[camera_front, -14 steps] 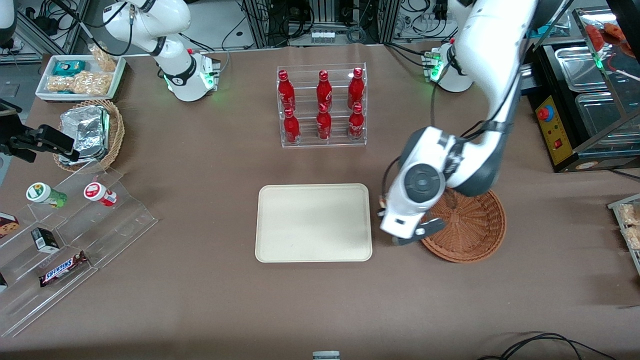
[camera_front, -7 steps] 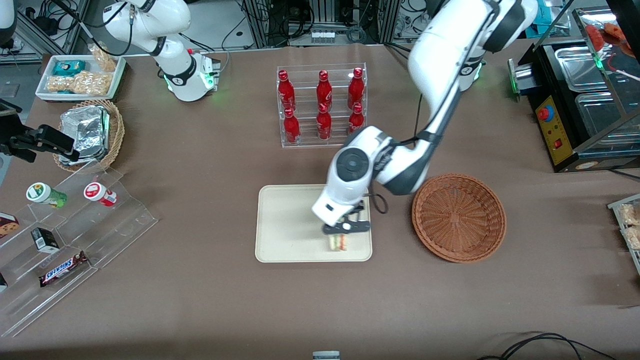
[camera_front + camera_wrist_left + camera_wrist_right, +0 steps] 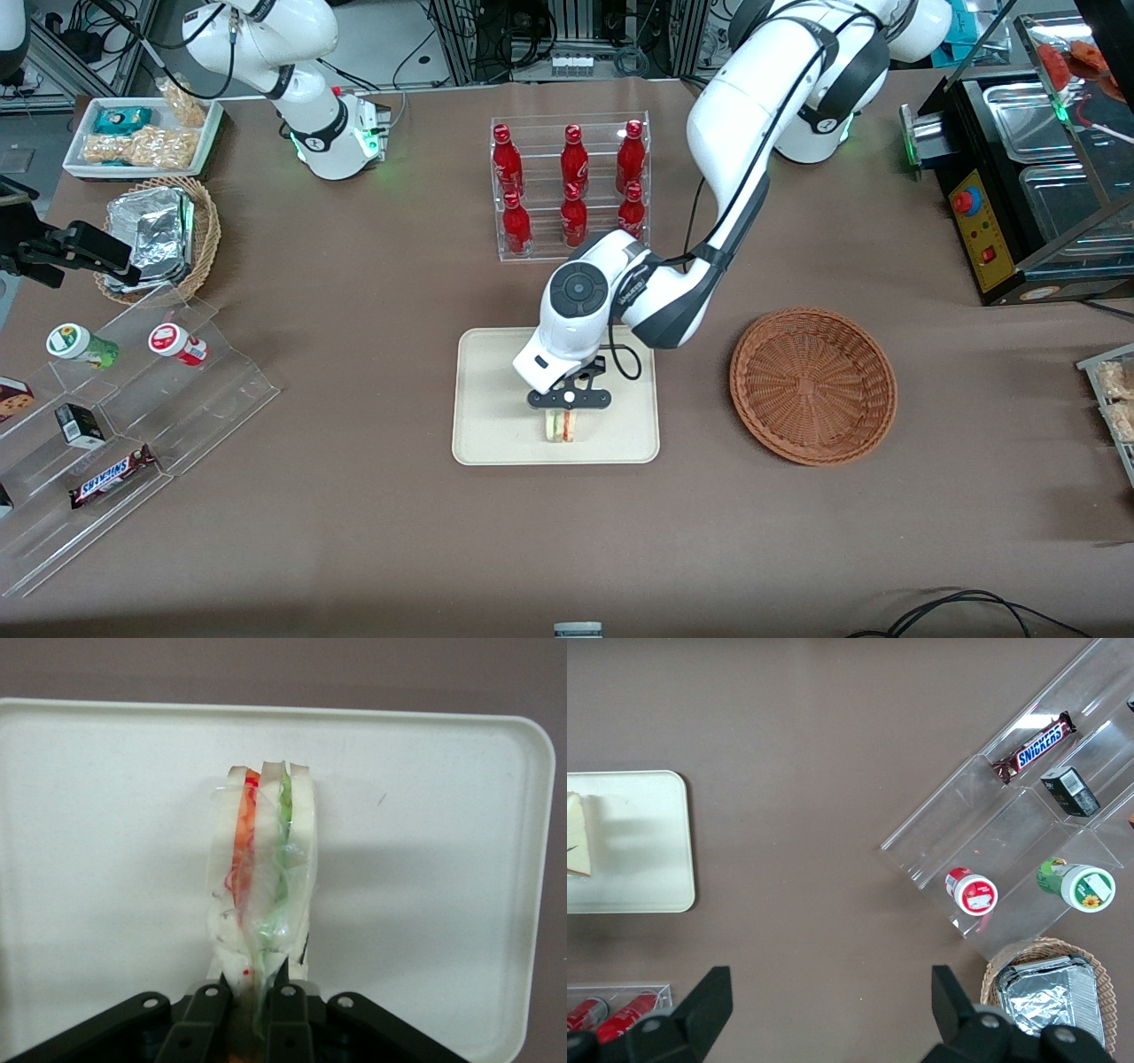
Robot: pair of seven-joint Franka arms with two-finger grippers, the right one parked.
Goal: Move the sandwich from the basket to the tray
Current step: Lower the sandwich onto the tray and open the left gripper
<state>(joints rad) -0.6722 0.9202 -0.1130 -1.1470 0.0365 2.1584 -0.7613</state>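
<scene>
Gripper (image 3: 568,409) fingers (image 3: 205,1014) pinching sandwich (image 3: 262,877), above tray (image 3: 106,833)

We read one clear brand only: "SNICKERS" on the brown candy bar (image 3: 112,476) lying on the clear acrylic step rack (image 3: 133,425), also legible in the right wrist view (image 3: 1036,747). The red bottles (image 3: 572,186) carry white script too small for us to read. Lids on the two small cups (image 3: 69,339) show marks, not legible.
</scene>
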